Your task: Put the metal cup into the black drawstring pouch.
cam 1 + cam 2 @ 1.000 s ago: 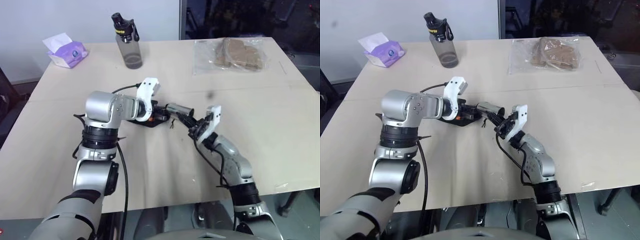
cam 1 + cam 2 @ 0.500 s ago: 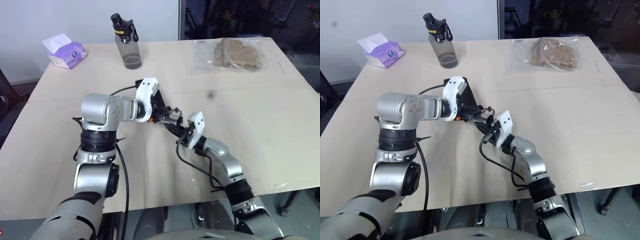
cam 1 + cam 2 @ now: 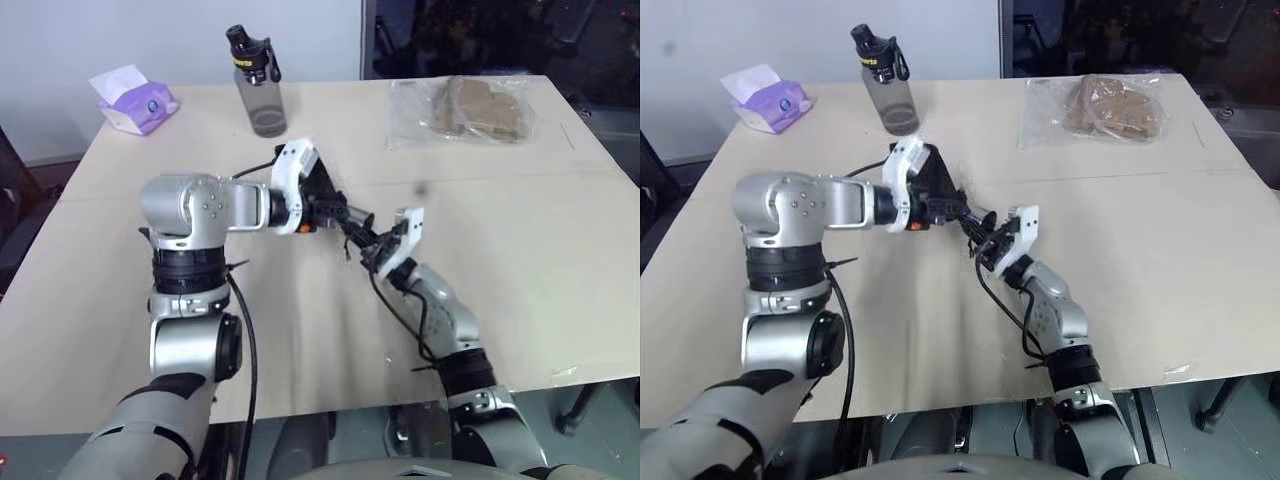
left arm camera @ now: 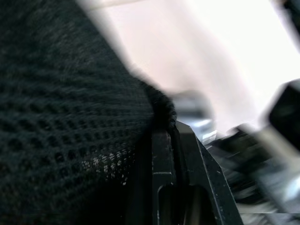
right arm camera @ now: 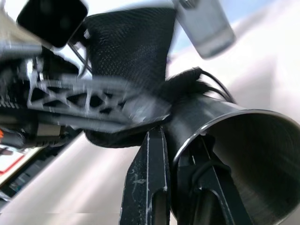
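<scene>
- Black mesh-cloth drawstring pouch (image 3: 322,192) hangs at frame centre, its edge pinched by the left gripper (image 3: 335,207), whose fingers are pressed together on the cloth.
- Shiny steel metal cup (image 5: 234,154) lies tilted just right of the pouch, bottom toward it, long axis slanting; the right gripper (image 3: 368,248) clamps the cup's rim.
- Beige tabletop (image 3: 540,230) carries a purple tissue pack (image 3: 132,101) upper left, a grey bottle (image 3: 258,82) top left of centre and a clear bag (image 3: 462,108) upper right.
</scene>
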Robot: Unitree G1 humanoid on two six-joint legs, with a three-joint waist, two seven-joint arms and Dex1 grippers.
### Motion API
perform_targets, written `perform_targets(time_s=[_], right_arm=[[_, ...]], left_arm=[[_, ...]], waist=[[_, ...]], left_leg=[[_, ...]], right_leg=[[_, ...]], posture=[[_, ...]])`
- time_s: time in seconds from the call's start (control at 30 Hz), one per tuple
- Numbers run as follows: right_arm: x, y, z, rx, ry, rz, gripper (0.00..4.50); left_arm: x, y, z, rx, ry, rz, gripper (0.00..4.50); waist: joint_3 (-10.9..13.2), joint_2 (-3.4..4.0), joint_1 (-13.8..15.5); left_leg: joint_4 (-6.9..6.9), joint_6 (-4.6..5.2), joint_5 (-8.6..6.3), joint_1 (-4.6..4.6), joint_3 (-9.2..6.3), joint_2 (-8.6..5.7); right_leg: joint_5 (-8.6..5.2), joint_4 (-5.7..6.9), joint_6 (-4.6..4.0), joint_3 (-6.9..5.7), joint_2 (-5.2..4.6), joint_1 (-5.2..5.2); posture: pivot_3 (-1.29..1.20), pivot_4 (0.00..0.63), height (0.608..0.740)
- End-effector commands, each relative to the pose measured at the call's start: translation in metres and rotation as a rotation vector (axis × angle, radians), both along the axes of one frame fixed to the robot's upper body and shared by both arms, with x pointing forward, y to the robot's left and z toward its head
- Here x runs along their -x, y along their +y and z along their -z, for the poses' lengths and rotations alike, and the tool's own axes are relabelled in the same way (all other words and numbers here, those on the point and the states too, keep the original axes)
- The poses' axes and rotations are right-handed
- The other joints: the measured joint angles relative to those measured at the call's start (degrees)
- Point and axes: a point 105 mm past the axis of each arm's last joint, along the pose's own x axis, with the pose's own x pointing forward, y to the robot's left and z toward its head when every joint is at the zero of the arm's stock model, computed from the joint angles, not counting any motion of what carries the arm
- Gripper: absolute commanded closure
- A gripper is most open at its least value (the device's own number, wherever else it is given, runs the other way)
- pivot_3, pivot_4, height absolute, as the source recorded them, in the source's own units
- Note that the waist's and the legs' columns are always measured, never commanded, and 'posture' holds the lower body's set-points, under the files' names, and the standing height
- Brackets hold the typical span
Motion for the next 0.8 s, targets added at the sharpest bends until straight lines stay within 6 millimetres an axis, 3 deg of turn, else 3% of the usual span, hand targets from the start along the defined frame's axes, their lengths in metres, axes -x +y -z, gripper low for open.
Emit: perform_targets(time_s=[0.03,0.2,0.33,0.5,0.63,0.77,0.8], right_arm=[[-0.001,0.007,-0.037,0.022,-0.165,0.03,4.43],[0.004,0.01,-0.046,0.051,-0.222,0.013,4.43],[0.011,0.028,-0.029,0.378,-0.404,-0.016,4.43],[-0.006,0.03,-0.008,0.762,-0.556,-0.056,4.43],[-0.016,0.02,-0.02,0.761,-0.554,-0.029,4.43],[0.0,-0.003,-0.034,0.713,-0.537,-0.028,2.91],[0.011,-0.012,-0.041,0.686,-0.524,-0.042,2.91]], left_arm=[[0.003,-0.006,-0.022,0.098,-0.017,0.055,4.5],[0.001,-0.002,-0.017,0.1,0.012,0.03,4.5],[0.008,-0.009,-0.02,0.133,-0.011,0.072,4.5],[0.021,-0.015,-0.014,0.084,-0.034,0.149,4.5],[0.008,-0.006,-0.007,0.092,-0.068,0.066,4.5],[-0.011,0.013,-0.004,0.06,-0.146,-0.04,4.5],[-0.015,0.018,-0.007,0.077,-0.181,-0.056,4.5]], waist=[[0.0,0.0,-0.1],[0.0,0.0,-0.2],[0.0,0.0,-0.1],[0.0,0.0,-0.2],[0.0,-0.01,-0.1],[0.0,-0.01,0.0],[0.0,0.0,0.0]], left_leg=[[-0.02,-0.07,0.04,0.0,0.01,0.01],[-0.07,-0.12,0.07,-0.05,0.03,0.01],[-0.09,-0.12,0.07,-0.07,0.08,-0.05],[-0.09,-0.14,0.08,-0.08,0.12,-0.08],[-0.08,-0.15,0.09,-0.06,0.07,-0.07],[-0.08,-0.15,0.09,-0.13,0.06,-0.06],[-0.08,-0.15,0.09,-0.16,0.05,-0.07]], right_leg=[[0.0,-0.01,0.0,0.01,0.0,-0.02],[0.0,0.01,0.0,0.06,0.01,-0.12],[0.0,-0.03,0.01,0.09,-0.03,-0.13],[0.0,0.04,0.01,0.16,-0.03,-0.19],[0.0,0.02,0.0,0.13,-0.02,-0.17],[0.0,-0.06,0.0,0.12,-0.04,-0.19],[0.0,-0.1,0.0,0.11,-0.06,-0.19]], posture=[[0.0,0.15,0.74],[0.0,0.15,0.74],[0.0,0.15,0.74],[0.0,0.15,0.74],[0.0,0.15,0.74],[0.0,0.15,0.74],[0.0,0.15,0.74]])
